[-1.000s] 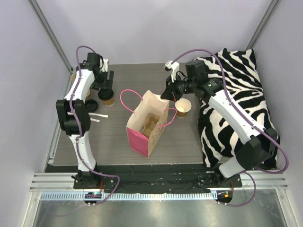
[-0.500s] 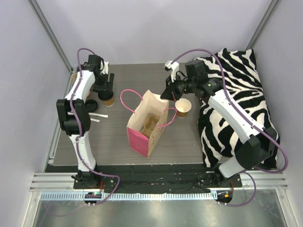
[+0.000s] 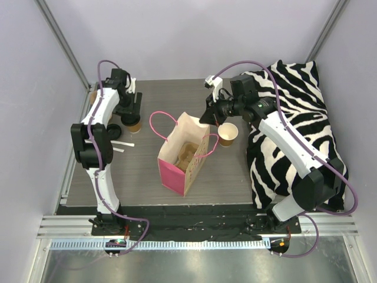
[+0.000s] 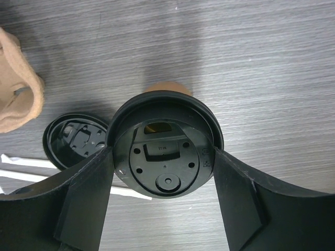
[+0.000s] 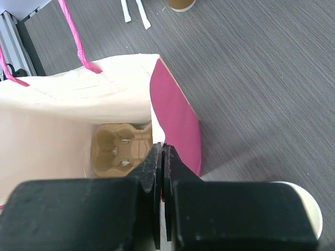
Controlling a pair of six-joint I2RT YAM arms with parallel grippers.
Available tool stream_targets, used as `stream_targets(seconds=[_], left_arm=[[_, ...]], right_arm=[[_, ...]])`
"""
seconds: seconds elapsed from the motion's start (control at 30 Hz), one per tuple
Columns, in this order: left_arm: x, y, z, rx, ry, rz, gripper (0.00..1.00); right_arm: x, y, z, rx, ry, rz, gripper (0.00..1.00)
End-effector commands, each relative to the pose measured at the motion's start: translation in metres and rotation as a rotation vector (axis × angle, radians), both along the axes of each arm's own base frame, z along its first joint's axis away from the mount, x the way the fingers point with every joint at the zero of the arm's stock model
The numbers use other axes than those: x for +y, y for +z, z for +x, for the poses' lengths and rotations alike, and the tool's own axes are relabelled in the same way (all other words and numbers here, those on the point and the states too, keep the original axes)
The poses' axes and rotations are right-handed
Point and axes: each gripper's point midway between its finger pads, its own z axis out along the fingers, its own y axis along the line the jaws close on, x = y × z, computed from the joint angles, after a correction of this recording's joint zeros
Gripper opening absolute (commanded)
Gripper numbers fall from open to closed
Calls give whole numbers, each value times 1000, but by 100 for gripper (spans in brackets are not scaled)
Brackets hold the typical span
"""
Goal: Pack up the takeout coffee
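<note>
My left gripper (image 3: 132,112) holds a black lid (image 4: 165,157) by its sides between its fingers, right over a brown cup (image 4: 165,87), which also shows in the top view (image 3: 135,124). My right gripper (image 3: 207,118) is shut on the top edge of the pink-and-cream paper bag (image 3: 181,158); the wrist view shows the fingers (image 5: 155,157) pinching the bag's rim (image 5: 157,104). A cardboard cup carrier (image 5: 121,146) lies in the bag's bottom. An open cream cup (image 3: 228,134) stands right of the bag, and its rim also shows in the right wrist view (image 5: 310,201).
A second black lid (image 4: 73,142) lies upside down on the table left of the brown cup, beside white sticks (image 3: 122,145). A tan object (image 4: 18,99) sits at the far left. A zebra-striped cushion (image 3: 300,118) fills the right side.
My left gripper has shifted slightly over the brown cup with the lid. The right arm and the bag have not moved.
</note>
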Motion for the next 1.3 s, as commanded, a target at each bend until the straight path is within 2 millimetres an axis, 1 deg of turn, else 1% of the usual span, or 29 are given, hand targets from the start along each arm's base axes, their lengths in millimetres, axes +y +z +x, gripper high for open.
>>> stream_targets(seconds=[0.0,0.07,0.3,0.67,1.07,1.17,1.2,1.23,1.27], left_arm=[[12,-16,-15,94,-11,74,76],[15,-20,-15,106,-12,87,76],[16,-45,-23,218,-35,124,77],[19,-62,-32,295,-52,145,80],[20,-84,-39,352,-56,149,79],[19,-85,-39,345,-48,144,73],[18,-80,-37,329,-48,139,71],[17,-76,-36,318,-47,134,65],[15,-71,-33,303,-45,122,62]], right_arm=[[3,7,6,-10,-2,12,1],[4,7,6,-11,-3,13,1],[4,6,7,-9,-3,10,1],[6,6,9,-5,1,13,1],[6,6,11,-10,0,12,1],[6,6,10,-10,1,10,1],[5,6,11,-14,1,10,1],[6,6,10,-14,1,9,1],[6,7,10,-14,2,10,1]])
